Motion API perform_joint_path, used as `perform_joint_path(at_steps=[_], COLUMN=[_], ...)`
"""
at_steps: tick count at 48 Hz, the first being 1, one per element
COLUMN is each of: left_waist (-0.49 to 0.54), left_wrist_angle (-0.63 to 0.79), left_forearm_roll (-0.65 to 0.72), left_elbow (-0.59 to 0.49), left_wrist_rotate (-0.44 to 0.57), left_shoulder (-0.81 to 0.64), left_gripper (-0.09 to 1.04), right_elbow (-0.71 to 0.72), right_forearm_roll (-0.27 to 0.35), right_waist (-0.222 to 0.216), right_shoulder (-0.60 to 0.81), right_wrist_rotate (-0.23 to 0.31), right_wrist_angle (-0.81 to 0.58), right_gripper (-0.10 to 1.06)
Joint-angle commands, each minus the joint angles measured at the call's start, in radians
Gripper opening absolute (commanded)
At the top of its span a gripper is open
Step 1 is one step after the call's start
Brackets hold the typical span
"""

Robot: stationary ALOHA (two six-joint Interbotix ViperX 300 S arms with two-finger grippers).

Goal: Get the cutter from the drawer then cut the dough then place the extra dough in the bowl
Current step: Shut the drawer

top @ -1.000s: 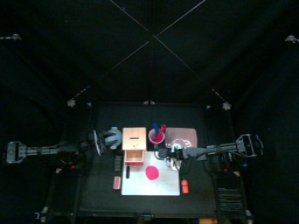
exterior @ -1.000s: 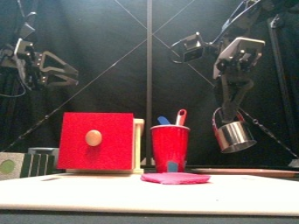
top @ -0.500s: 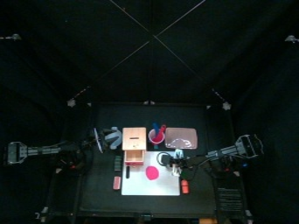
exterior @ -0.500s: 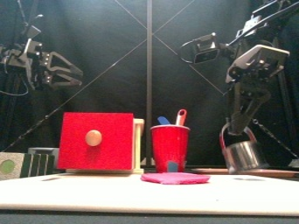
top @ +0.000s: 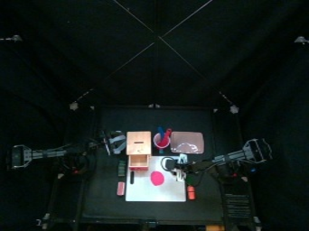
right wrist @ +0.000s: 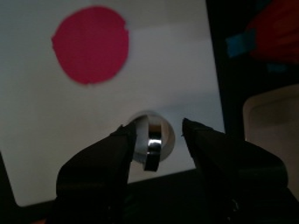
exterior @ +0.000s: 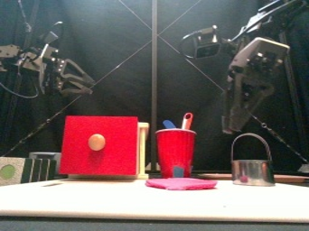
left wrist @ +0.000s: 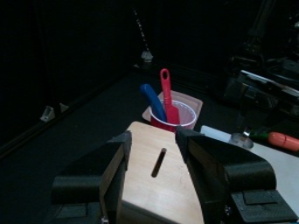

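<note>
Right gripper [right wrist: 158, 129]: I read its jaws as spread, holding nothing.
Cutter: the round metal cutter with a wire handle [exterior: 250, 170] stands upright on the right part of the white cutting board [right wrist: 163, 74], directly under the right gripper and clear of it.
Front view alone: I see the gap in height here. The gripper hangs above the wire handle without touching it, and the cutter rests on its rim.
Right wrist view alone: looking straight down, the cutter lies between the two spread jaws, and the flat pink dough disc [right wrist: 91, 44] lies apart from it on the same board.
Top view alone: the cutter sits right of the dough and a little farther back.
Left gripper [left wrist: 158, 137]: its jaws are parted and empty, poised to the left of the pale wooden box with a red drawer front [left wrist: 158, 175].
Left wrist view alone: the red cup with a blue and a red toy knife [left wrist: 172, 111] stands just beyond the box.
</note>
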Motion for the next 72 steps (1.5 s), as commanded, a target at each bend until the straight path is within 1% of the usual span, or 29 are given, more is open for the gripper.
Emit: perform_joint_path(at_steps=[1,6,10,11,15,19,23,24,28,33,36,39,45,49,54,58,64,69,72], left_waist=[0.028,0.077,0.115,0.123,0.137,0.144,0.158,0.163,0.192,0.213,0.216,0.216,0.218,0.219,0.227,0.244,0.262,0.275,0.278], left_wrist_angle=[0.063,0.187,0.314,0.362,0.471,0.563,0.649,0.67,0.736,0.792,0.816,0.828,0.861,0.925,1.02,1.068,1.117,1.164,1.186], left_forearm_roll=[-0.002,0.038,0.089,0.11,0.163,0.213,0.265,0.278,0.327,0.37,0.39,0.397,0.376,0.33,0.235,0.149,0.025,-0.032,-0.038], left_elbow=[-0.086,-0.153,-0.213,-0.238,-0.302,-0.367,-0.426,-0.442,-0.499,-0.552,-0.584,-0.621,-0.692,-0.747,-0.827,-0.87,-0.91,-0.933,-0.94], left_wrist_rotate=[0.005,0.006,0.006,0.006,0.006,0.006,0.008,0.008,0.008,0.02,0.043,0.091,0.192,0.265,0.376,0.456,0.575,0.627,0.635], left_shoulder=[0.038,0.069,0.091,0.095,0.106,0.114,0.124,0.129,0.163,0.225,0.276,0.345,0.469,0.54,0.615,0.653,0.69,0.716,0.732], left_gripper=[0.82,0.81,0.77,0.74,0.65,0.56,0.49,0.48,0.48,0.48,0.48,0.46,0.45,0.45,0.45,0.45,0.45,0.45,0.45], right_elbow=[-0.084,-0.13,-0.17,-0.187,-0.236,-0.282,-0.324,-0.341,-0.385,-0.428,-0.448,-0.465,-0.499,-0.535,-0.586,-0.62,-0.66,-0.686,-0.704], right_forearm_roll=[-0.011,-0.012,-0.009,-0.006,-0.006,-0.006,-0.003,-0.002,-0.002,-0.005,-0.003,-0.002,-0.002,0.0,0.003,0.002,-0.006,-0.014,-0.017], right_waist=[-0.011,-0.005,-0.005,-0.005,-0.003,-0.003,0.006,0.012,0.028,0.043,0.051,0.054,0.06,0.071,0.074,0.075,0.071,0.067,0.067], right_shoulder=[0.015,0.069,0.127,0.15,0.207,0.256,0.301,0.316,0.35,0.374,0.391,0.407,0.443,0.472,0.508,0.534,0.568,0.592,0.606], right_wrist_rotate=[0.0,-0.003,-0.002,-0.002,-0.003,-0.008,-0.006,-0.008,-0.011,-0.014,-0.014,-0.008,-0.003,-0.005,-0.009,-0.015,-0.017,-0.017,-0.017], right_wrist_angle=[-0.078,-0.166,-0.183,-0.183,-0.172,-0.161,-0.146,-0.135,-0.1,-0.052,-0.029,-0.012,0.02,0.054,0.106,0.147,0.167,0.166,0.166], right_gripper=[0.81,0.78,0.74,0.71,0.63,0.53,0.44,0.41,0.34,0.28,0.26,0.25,0.23,0.2,0.13,0.07,0.03,0.03,0.03])
